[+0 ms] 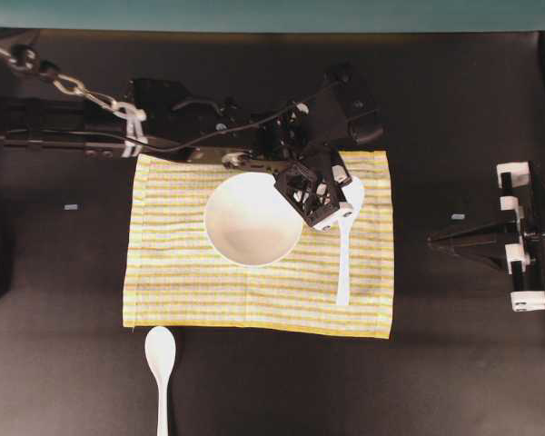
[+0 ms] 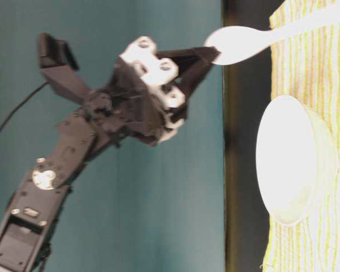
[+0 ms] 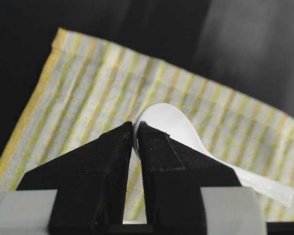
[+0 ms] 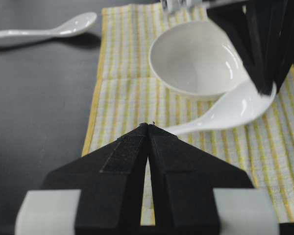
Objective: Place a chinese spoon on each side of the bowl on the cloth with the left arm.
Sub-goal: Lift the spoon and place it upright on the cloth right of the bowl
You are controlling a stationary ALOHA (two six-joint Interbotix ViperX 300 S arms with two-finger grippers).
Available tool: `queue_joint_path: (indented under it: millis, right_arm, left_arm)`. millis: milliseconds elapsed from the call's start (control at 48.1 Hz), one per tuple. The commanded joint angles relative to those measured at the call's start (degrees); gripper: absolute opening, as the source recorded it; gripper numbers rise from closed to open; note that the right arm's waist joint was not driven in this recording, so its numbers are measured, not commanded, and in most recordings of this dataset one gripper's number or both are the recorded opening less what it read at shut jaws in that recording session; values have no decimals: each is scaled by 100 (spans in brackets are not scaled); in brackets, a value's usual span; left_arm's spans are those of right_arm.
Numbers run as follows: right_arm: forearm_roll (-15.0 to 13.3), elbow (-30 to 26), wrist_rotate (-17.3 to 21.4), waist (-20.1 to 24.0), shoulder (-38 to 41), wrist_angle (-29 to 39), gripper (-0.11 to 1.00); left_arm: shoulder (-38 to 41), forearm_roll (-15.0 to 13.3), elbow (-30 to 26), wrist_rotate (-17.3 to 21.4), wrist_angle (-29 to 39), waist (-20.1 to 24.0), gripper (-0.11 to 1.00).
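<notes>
left gripper tilted, pinching spoon

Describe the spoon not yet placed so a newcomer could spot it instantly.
Find the striped cloth holding the bowl. Off its near left corner, on bare black table, lies a white spoon. Unlike the other spoon, pinched by the left gripper, nothing touches it.

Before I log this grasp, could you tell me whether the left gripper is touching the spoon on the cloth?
Touching. In the left wrist view the left gripper pinches the rim of the spoon with its fingertips above the cloth.
</notes>
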Motion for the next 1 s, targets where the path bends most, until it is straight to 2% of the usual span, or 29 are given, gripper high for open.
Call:
queue_joint_path:
  millis: [0,187,458,770,978]
  right_arm:
    - [9,-44,44,0,26,-35,0]
    - [9,-44,44,0,26,-35,0]
    - [9,-26,35,0,26,-35,0]
    - [9,0,35,0,26,-53,0]
    - [9,9,35,0,18,-53,0]
  left_arm:
    - [9,18,-9,26,-149,44,7]
    - [229,18,53,79,-439,167,7]
    - [527,18,308,545,-984,308,7]
    - [703,18,510,571,-1485,308,7]
    - [703,26,545,571,-1573,308,7]
